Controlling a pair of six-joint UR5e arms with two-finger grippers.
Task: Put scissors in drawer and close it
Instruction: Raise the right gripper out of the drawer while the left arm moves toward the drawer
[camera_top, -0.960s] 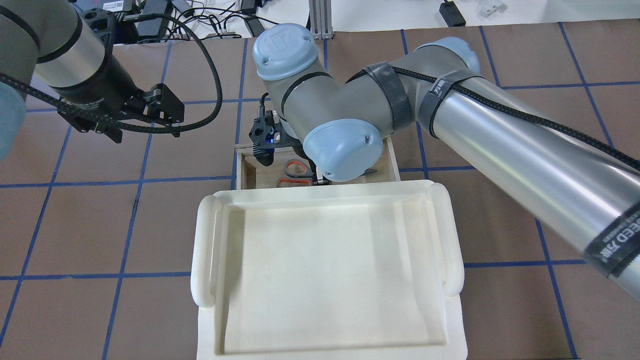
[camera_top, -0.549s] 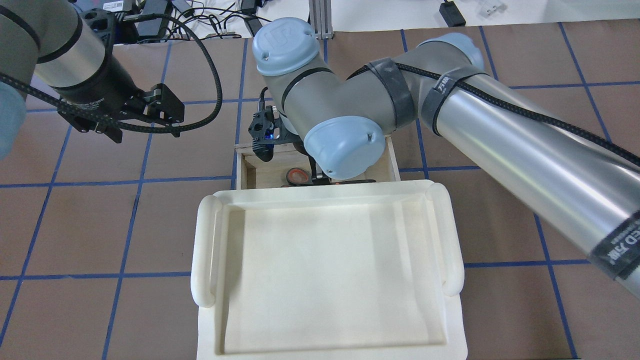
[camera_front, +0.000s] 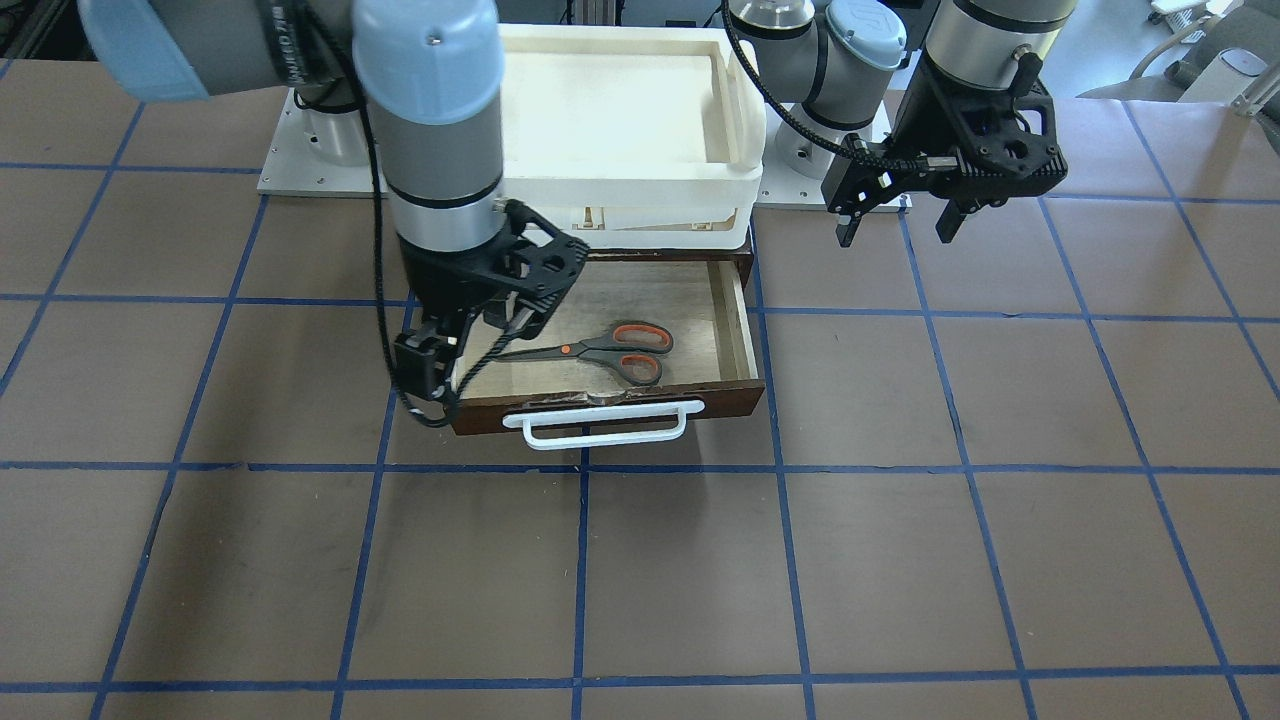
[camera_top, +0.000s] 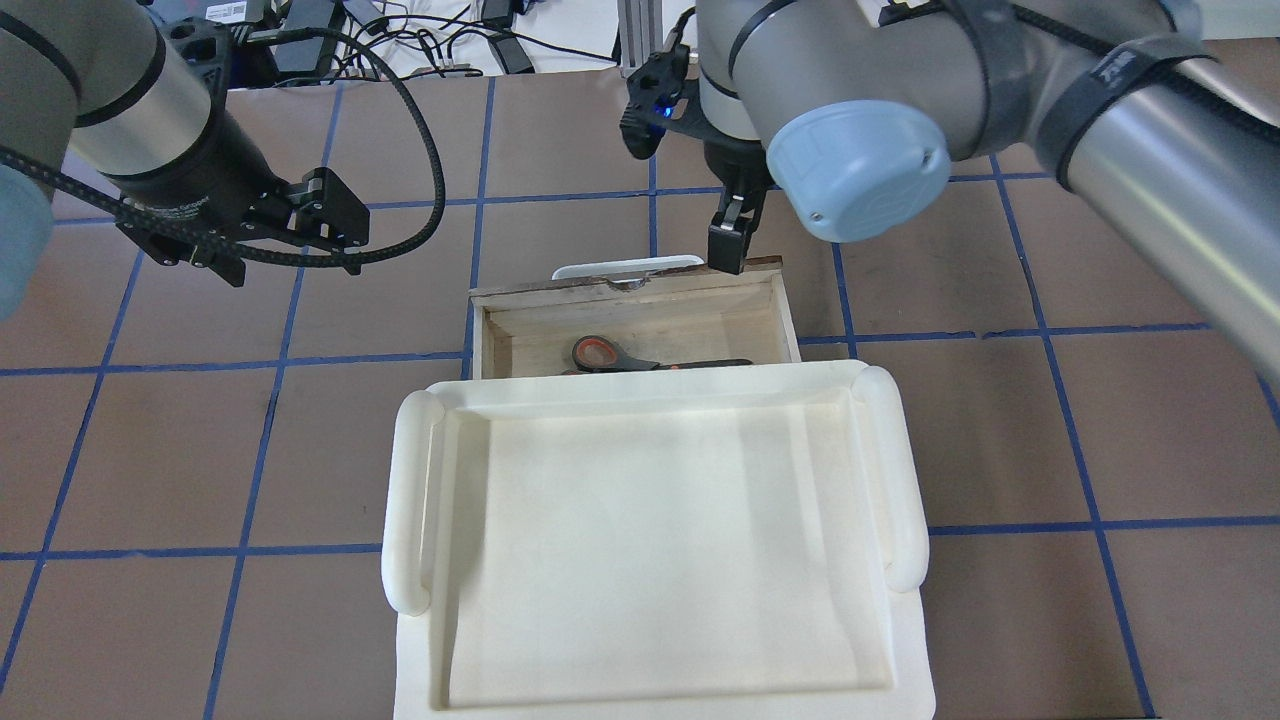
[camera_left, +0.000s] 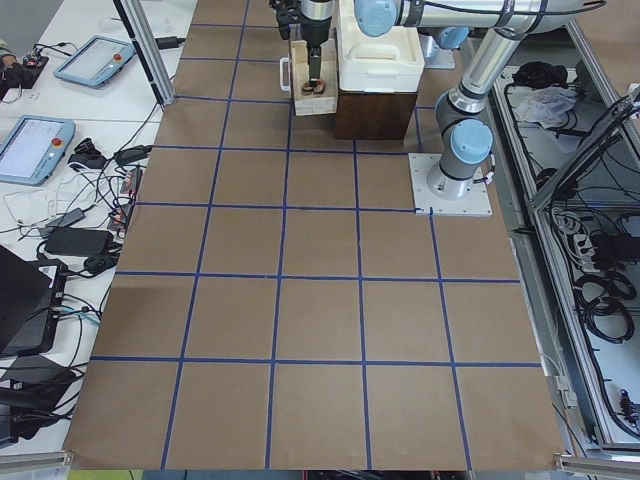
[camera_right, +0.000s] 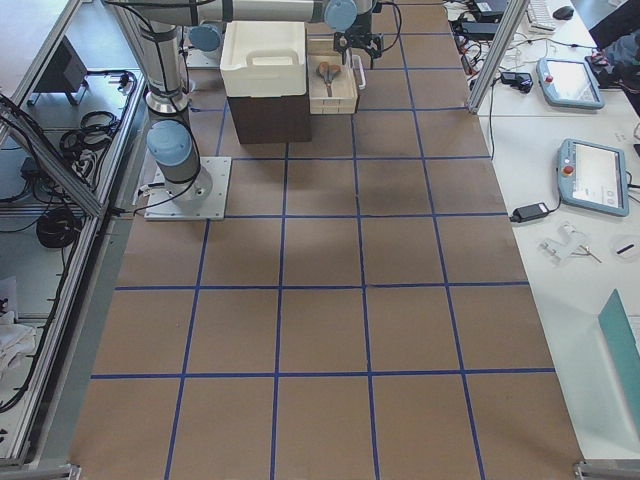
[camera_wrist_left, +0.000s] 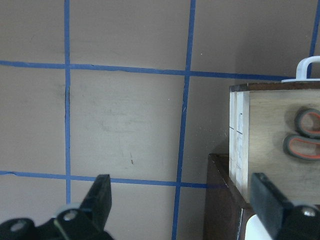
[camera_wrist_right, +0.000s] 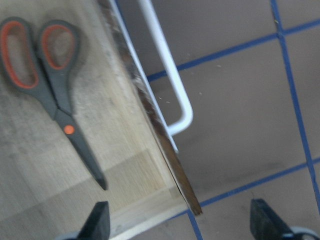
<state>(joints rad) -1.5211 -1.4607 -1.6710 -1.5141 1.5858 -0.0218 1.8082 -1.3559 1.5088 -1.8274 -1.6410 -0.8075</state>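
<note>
The scissors (camera_front: 600, 350), grey with orange-lined loops, lie flat on the floor of the open drawer (camera_front: 700, 300), loops toward the robot's left. They also show in the overhead view (camera_top: 598, 353) and the right wrist view (camera_wrist_right: 50, 95). The drawer (camera_top: 620, 292) sticks out from under the white tray, its white handle (camera_front: 600, 427) on the far side. My right gripper (camera_front: 455, 350) is open and empty. It hangs over the drawer's front corner on the robot's right and holds nothing (camera_wrist_right: 182, 225). My left gripper (camera_top: 290, 265) is open and empty, above the table left of the drawer.
A large white tray (camera_top: 410, 500) sits on top of the dark cabinet that houses the drawer. The brown table mat with blue grid lines (camera_front: 900, 560) spreads around it. Cables and devices (camera_top: 420, 40) lie beyond the table's far edge.
My right gripper has moved out of the drawer's inside, up and away to its front right corner. The scissors stay lying in the drawer. The left arm has not moved.
</note>
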